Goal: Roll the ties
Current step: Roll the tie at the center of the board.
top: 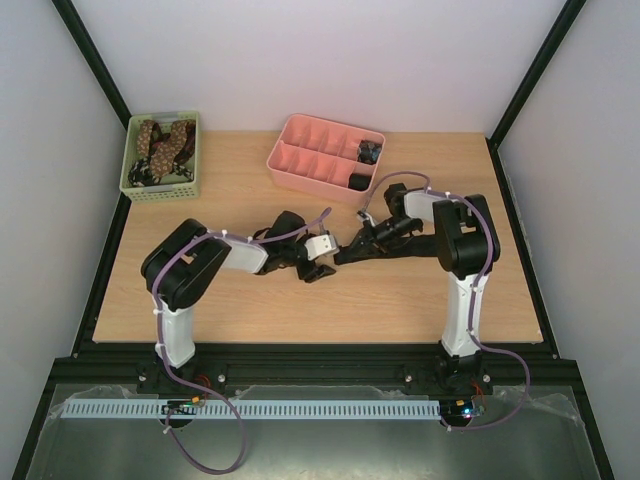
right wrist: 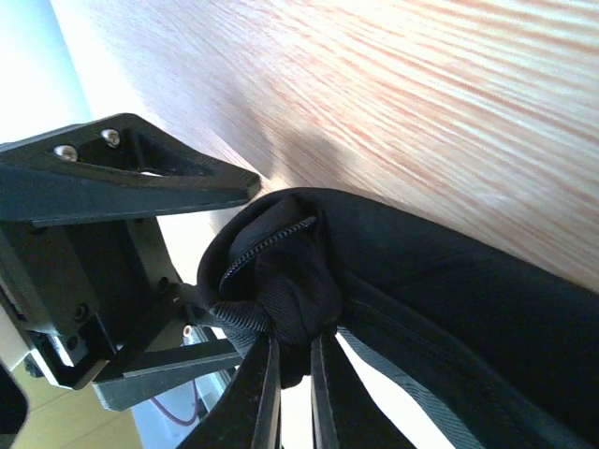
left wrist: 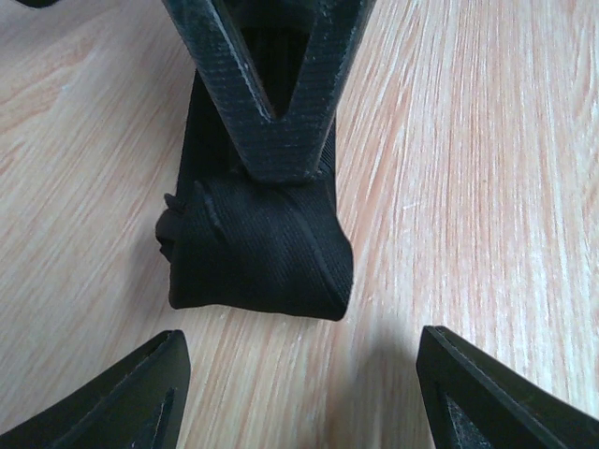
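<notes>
Black cloth, folded over on itself, is nipped tight between the right jaws: seen from the right wrist, the two thin fingers [right wrist: 267, 393] are pressed together on a bunched fold of the black tie [right wrist: 449, 309], and the rest of it runs off to the right against the wooden surface [right wrist: 421, 84]. From the left wrist the same pair of fingers [left wrist: 281, 140] comes down from the top and pins the tie [left wrist: 262, 248] near its folded end, which lies flat on the wood [left wrist: 468, 140].

The left jaws stand wide apart and hold nothing. Their two fingers [left wrist: 122, 393] sit at either side of the folded end, near it but not touching it.

From above, the left arm [top: 200, 265] and the right arm [top: 462, 235] both reach in, and their tips almost meet at the middle of the surface [top: 250, 300]. The tie between them is too small and dark to make out there.

Beyond them, toward the back, a pink tray [top: 290, 135] with divided compartments holds two small dark rolled ties, one [top: 371, 152] in the far right compartment and one [top: 360, 181] in the near right one. At the back left corner a green basket [top: 160, 190] holds a heap of brown spotted ties [top: 160, 145].
</notes>
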You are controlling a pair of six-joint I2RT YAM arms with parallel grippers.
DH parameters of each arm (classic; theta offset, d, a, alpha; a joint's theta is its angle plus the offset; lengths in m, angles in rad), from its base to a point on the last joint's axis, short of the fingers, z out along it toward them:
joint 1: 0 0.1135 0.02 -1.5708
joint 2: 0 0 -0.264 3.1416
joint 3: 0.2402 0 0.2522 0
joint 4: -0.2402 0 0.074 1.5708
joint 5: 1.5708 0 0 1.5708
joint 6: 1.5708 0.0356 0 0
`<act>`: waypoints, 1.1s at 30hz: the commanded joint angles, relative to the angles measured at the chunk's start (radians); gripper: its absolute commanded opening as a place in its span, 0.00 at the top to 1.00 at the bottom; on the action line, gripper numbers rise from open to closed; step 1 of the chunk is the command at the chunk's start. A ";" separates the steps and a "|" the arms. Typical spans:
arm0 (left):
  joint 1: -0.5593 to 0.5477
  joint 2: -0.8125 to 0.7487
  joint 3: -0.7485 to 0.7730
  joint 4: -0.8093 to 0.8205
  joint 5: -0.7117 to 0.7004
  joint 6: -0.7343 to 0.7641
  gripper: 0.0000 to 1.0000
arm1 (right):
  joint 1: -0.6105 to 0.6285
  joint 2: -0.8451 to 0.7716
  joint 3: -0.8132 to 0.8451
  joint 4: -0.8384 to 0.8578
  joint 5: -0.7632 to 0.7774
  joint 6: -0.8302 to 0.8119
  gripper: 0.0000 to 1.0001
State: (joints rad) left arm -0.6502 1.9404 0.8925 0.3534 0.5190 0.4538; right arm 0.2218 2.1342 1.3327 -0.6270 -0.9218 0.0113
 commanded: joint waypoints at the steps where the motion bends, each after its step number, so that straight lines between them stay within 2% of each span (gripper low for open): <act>1: -0.008 0.023 0.040 0.039 0.006 0.013 0.30 | -0.029 0.063 -0.008 -0.072 0.176 -0.008 0.99; 16: -0.024 0.089 0.111 0.031 0.029 0.067 0.28 | -0.054 0.114 0.023 -0.096 0.249 -0.002 0.99; 25: -0.053 0.140 0.204 -0.071 -0.059 0.056 0.26 | -0.053 0.119 0.025 -0.106 0.294 -0.038 0.98; 31: -0.065 0.182 0.277 -0.196 -0.091 0.102 0.36 | -0.053 0.123 0.034 -0.114 0.299 -0.055 0.99; 33: -0.066 0.189 0.292 -0.231 -0.106 0.110 0.42 | -0.053 0.122 0.039 -0.115 0.295 -0.059 0.99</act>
State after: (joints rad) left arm -0.7094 2.0899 1.1530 0.2260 0.4664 0.5167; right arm 0.1768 2.1937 1.3804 -0.7368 -0.8555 -0.0307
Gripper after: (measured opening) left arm 0.639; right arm 0.022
